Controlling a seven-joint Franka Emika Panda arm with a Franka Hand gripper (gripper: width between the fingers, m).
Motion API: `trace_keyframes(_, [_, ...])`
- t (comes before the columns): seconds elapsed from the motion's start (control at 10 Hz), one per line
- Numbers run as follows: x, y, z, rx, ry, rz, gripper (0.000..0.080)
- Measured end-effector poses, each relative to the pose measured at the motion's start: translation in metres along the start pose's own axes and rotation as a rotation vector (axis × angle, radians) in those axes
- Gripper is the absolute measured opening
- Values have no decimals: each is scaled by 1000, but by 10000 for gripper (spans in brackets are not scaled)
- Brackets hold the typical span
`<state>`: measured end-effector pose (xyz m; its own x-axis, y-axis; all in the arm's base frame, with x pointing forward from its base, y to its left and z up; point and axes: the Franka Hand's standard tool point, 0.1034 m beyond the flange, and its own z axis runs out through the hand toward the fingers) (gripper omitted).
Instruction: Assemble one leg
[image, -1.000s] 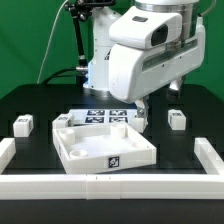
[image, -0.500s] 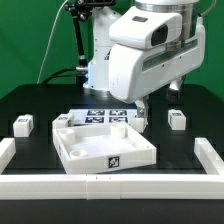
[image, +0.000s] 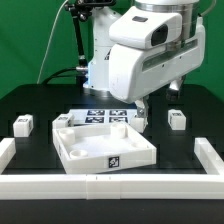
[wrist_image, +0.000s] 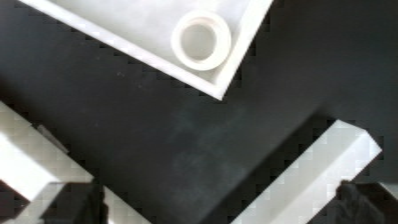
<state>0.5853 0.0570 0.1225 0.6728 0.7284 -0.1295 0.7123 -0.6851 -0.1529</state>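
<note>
The large white tray-like piece (image: 105, 147) lies in the middle of the black table. Small white legs stand around it: one on the exterior view's left (image: 22, 124), one on the right (image: 177, 119), and one behind the tray's far left corner (image: 64, 119). My gripper (image: 140, 108) hangs just behind the tray's far right corner, mostly hidden by the arm's white body. In the wrist view the gripper (wrist_image: 217, 206) is open, its dark fingertips (wrist_image: 71, 205) wide apart with black table and parts of white strips between them. A tray corner with a round hole (wrist_image: 199, 40) lies beyond them.
The marker board (image: 100, 116) lies flat behind the tray. A low white wall (image: 110, 186) runs along the table's front and both sides. Two white strips (wrist_image: 329, 160) slant in beside the fingertips in the wrist view; I cannot tell what they are.
</note>
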Motion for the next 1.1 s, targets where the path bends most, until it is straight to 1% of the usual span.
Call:
trace_keyframes(0.1, [-4,3,3,-26,28,-54,650])
trace_keyframes(0.2, [-19,0,20,-44,46,-126,650])
trace_keyframes(0.3, [-35,-1,31,-47,48,-195,650])
trace_keyframes(0.4, [-48,4,37,-53,53,-278,650])
trace_keyframes(0.5, [-57,11,41,-46,51,-295,650])
trace_keyframes(0.8, [-56,10,41,-46,51,-277,650])
trace_keyframes(0.9, [-57,11,42,-63,61,-333,650])
trace_keyframes(1.1, [-77,4,53,-136,92,-521,650])
